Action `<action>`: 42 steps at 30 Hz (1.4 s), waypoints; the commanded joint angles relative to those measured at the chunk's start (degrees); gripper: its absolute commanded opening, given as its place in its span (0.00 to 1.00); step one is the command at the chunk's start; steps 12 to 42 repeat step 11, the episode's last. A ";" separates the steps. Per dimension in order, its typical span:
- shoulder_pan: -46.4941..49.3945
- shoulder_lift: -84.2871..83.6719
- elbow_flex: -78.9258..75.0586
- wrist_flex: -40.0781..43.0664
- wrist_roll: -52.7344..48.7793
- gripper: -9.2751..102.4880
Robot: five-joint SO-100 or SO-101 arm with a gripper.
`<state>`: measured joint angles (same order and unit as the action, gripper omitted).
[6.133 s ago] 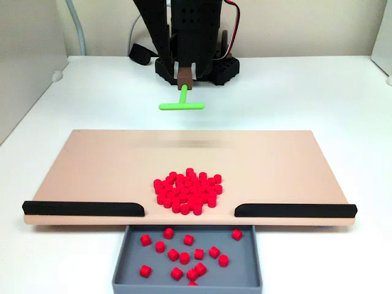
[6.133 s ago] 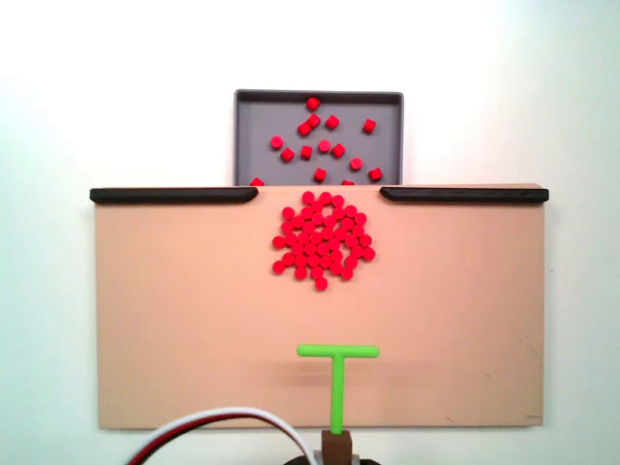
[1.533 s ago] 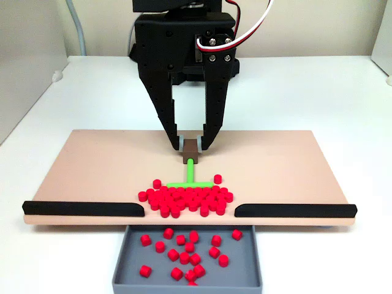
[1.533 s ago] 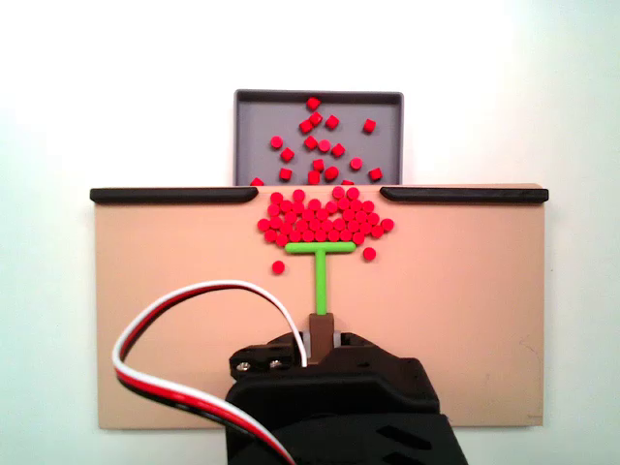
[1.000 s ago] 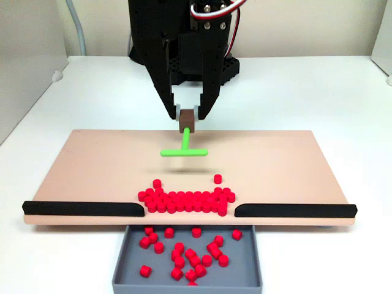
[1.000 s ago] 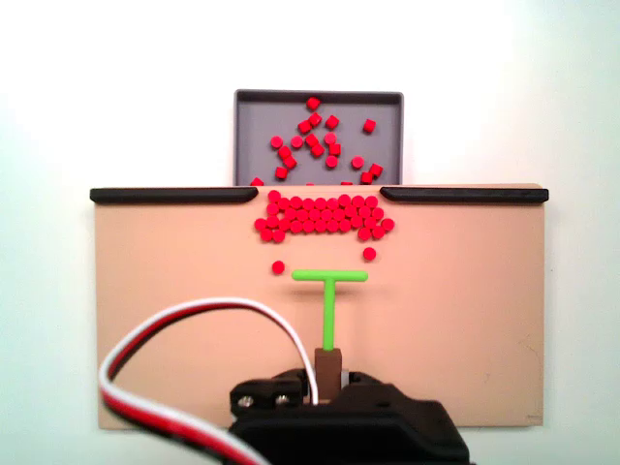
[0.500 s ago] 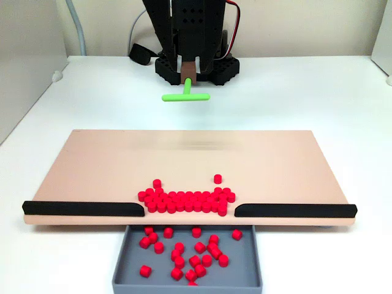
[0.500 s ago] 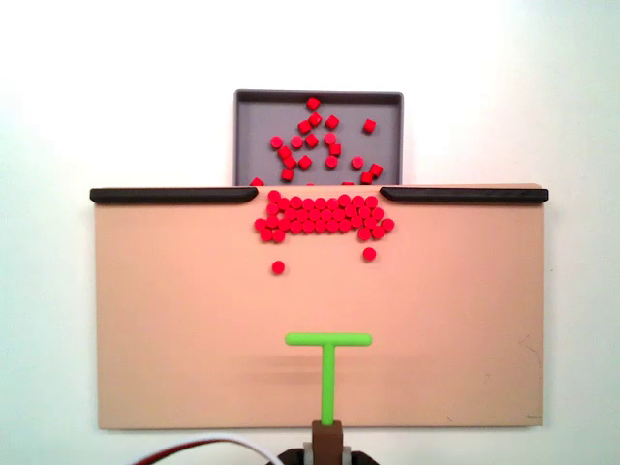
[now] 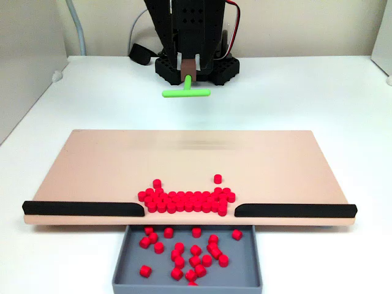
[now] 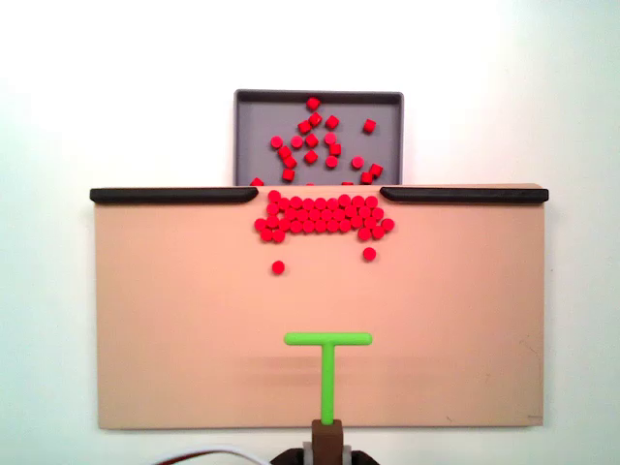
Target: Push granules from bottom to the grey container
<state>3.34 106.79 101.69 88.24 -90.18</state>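
Observation:
A band of red granules (image 9: 184,201) (image 10: 325,213) lies on the tan board (image 9: 184,156) at the gap between its two black strips, right at the edge above the grey container (image 9: 246,272) (image 10: 254,116). Two stray granules (image 10: 278,266) sit a little behind the band. Several more granules (image 9: 196,250) (image 10: 312,139) lie loose inside the container. My gripper (image 9: 188,66) (image 10: 327,451) is shut on the brown handle of a green T-shaped pusher (image 9: 185,92) (image 10: 328,340). The pusher hangs above the board's far side from the container, well clear of the granules.
Black strips (image 9: 82,208) (image 9: 294,210) line the board's container-side edge on both sides of the gap. The arm's black base (image 9: 222,70) stands on the white table behind the board. A grey wall panel (image 9: 24,61) stands at the left.
The pusher drew back from the pile and rose to the board's far side. Several granules dropped into the container. In the last half second almost nothing moved.

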 commanded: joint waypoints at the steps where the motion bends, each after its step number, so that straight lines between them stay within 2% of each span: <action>1: 0.00 2.64 -0.53 -0.26 -0.09 0.09; 42: 0.09 1.23 -0.44 -0.26 -0.09 0.09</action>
